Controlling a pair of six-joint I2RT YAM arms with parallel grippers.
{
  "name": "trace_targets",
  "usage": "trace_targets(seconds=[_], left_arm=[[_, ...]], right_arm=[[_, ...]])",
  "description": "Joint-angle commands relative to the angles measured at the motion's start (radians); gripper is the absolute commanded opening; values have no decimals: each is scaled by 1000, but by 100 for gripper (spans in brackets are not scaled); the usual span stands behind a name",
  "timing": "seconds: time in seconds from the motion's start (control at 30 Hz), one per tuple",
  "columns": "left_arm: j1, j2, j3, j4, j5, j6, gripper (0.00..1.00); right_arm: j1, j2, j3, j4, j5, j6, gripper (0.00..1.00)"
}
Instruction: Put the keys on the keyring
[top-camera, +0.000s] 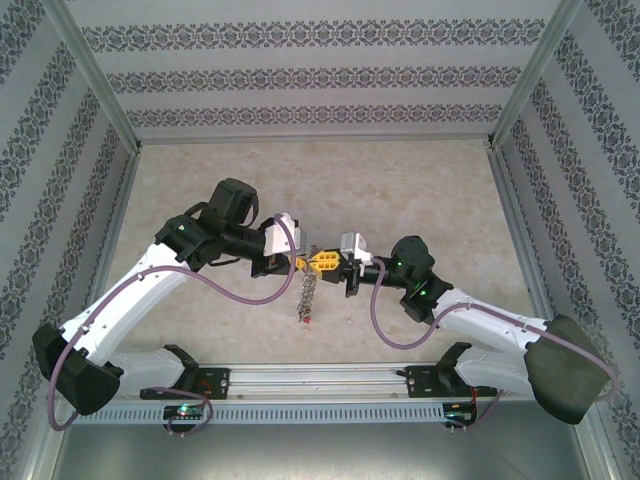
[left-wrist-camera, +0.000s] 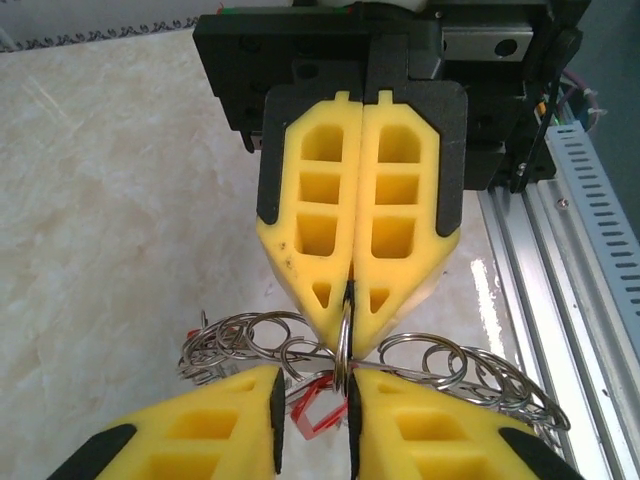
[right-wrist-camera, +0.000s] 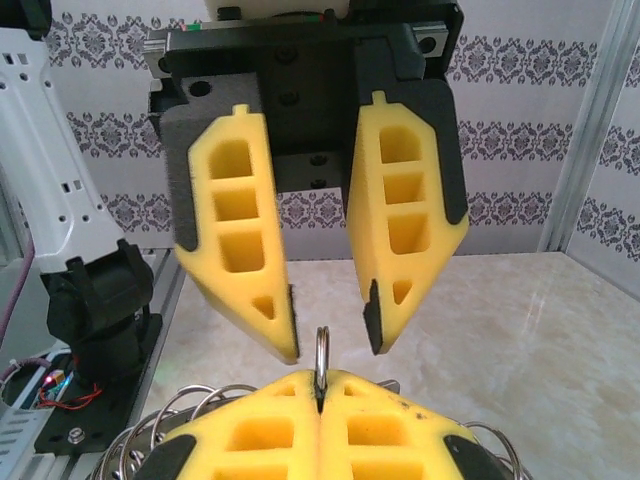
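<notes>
The keyring, a thin grey metal ring, stands on edge with my right gripper shut on its lower part. My left gripper faces it tip to tip, open, with its fingers on either side of the ring's free edge. In the left wrist view the keyring sticks out of the shut right gripper into the gap of the left gripper, close to its right-hand finger. A string of small silver rings and keys with a red tag hangs below. From above, both grippers meet over the table's middle, the keys dangling beneath.
The marble-patterned table lies open behind the grippers. An aluminium rail with the arm bases runs along the near edge. Patterned walls and metal posts close the cell on three sides.
</notes>
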Motion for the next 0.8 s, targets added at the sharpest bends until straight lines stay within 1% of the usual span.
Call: trace_targets(seconds=[0.0,0.17,0.27,0.37,0.43,0.5,0.53,0.57,0.6,0.67,0.7,0.77], left_arm=[[9,2,3,4,17,2,21],[9,-1,5,-19,54,30,17],[9,-1,1,-29,64,46,20],[9,1,-2,-29,65,50,19],[9,7,2,-38,74,58,13],[9,8,11,-47,72,65,6],[9,7,15,-51,65,65,4],[10,3,18,-55,54,65,2],[9,0,19,-57,41,65,1],[9,-4,26,-69,5,67,0],[9,0,35,-91,-16,74,0],[9,12,57,-142,-67,87,0]], right_arm=[[4,0,47,79,-29,-17,0],[5,2,54,75,-31,-21,0],[5,-1,52,77,-30,-22,0],[8,4,51,81,-27,-19,0],[11,3,51,81,-26,-20,0],[11,0,47,78,-14,-24,0],[14,-3,46,75,-4,-28,0],[14,-8,42,65,8,-37,5],[14,-21,39,37,25,-58,13],[13,-56,42,-61,59,-121,21],[14,-75,45,-122,79,-157,25],[16,-111,62,-240,106,-223,27]])
